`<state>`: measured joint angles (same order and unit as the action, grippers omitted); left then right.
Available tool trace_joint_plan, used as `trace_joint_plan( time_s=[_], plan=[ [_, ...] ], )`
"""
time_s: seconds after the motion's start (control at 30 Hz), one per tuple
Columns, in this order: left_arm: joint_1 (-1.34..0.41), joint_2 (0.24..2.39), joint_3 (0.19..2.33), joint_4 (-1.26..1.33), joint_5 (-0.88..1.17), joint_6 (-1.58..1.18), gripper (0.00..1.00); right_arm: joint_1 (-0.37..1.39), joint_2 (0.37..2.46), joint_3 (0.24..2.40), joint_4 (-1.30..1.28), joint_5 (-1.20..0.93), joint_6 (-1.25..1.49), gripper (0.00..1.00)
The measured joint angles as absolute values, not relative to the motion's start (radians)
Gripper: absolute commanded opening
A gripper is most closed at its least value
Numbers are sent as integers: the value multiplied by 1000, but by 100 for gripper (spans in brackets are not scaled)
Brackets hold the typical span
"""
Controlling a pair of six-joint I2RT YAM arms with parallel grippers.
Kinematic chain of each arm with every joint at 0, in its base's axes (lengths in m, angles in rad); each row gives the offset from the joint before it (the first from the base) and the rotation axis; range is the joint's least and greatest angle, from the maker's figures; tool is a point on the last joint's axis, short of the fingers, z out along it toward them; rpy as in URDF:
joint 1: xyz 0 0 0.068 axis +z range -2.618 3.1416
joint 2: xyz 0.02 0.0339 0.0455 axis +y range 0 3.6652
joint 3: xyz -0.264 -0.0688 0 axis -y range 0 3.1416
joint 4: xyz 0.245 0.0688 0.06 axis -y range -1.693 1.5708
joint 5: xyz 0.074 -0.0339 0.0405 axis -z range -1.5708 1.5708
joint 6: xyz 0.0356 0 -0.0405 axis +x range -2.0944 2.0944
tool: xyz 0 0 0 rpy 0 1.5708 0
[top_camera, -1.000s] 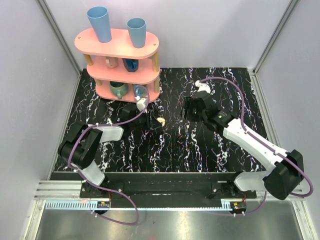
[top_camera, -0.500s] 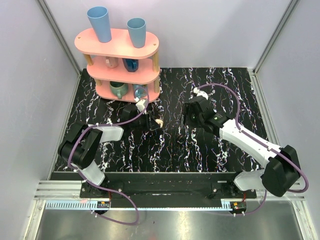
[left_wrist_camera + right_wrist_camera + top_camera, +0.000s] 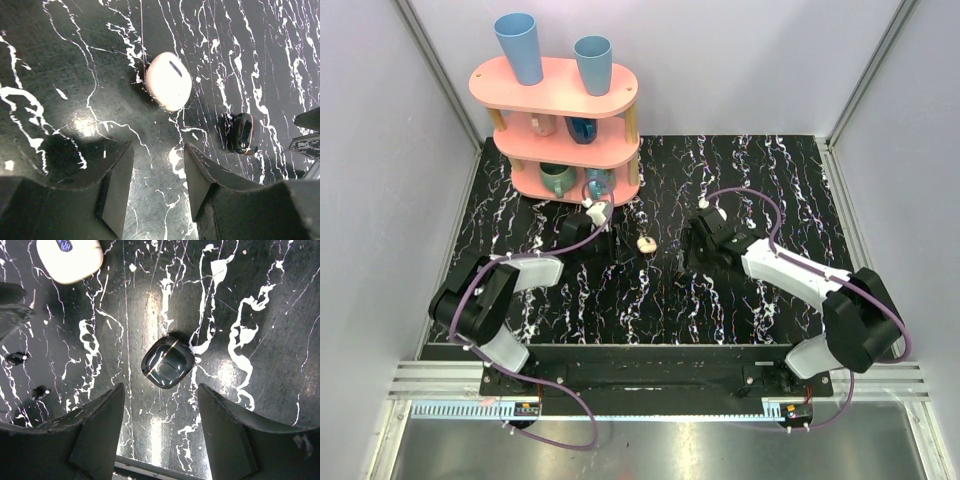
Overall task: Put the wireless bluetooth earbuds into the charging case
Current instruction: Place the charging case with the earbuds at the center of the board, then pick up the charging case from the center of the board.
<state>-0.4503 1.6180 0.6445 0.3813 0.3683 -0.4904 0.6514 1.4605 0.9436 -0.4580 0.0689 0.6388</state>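
The charging case (image 3: pixel 646 243) is a cream-white rounded-square shell, shut, lying flat on the black marbled mat. It shows ahead of my left fingers in the left wrist view (image 3: pixel 168 81) and at the top left of the right wrist view (image 3: pixel 69 257). My left gripper (image 3: pixel 157 150) is open and empty, just short of the case (image 3: pixel 618 240). My right gripper (image 3: pixel 161 390) is open and empty, right of the case in the top view (image 3: pixel 688 250). The cream-white earbuds are not in view.
A small glossy black case (image 3: pixel 167 361) lies just ahead of my right fingers; it also shows in the left wrist view (image 3: pixel 243 132). Two tiny dark nubs (image 3: pixel 15 358) lie left of it. A pink three-tier shelf (image 3: pixel 560 85) with cups stands at the back left.
My left gripper has drawn back to the left, leaving the cream case lying free on the mat. My right gripper has moved nearer and lower, toward the black case.
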Motion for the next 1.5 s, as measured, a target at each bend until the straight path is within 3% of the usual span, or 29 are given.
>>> trace_joint_plan(
  time_s=[0.63, 0.8, 0.9, 1.23, 1.5],
  plan=[
    [-432, 1214, 624, 223, 280, -384, 51, 538, 1591, 906, -356, -185, 416, 65],
    [-432, 1124, 611, 201, 262, -366, 51, 521, 1617, 902, -318, -262, 350, 59],
    [-432, 1090, 611, 176, 254, -357, 52, 513, 1653, 902, -311, -303, 320, 56],
    [-432, 1027, 611, 147, 234, -328, 52, 501, 1680, 897, -285, -411, 273, 59],
    [-432, 1028, 611, 142, 234, -318, 52, 498, 1725, 920, -257, -471, 274, 53]
  ],
)
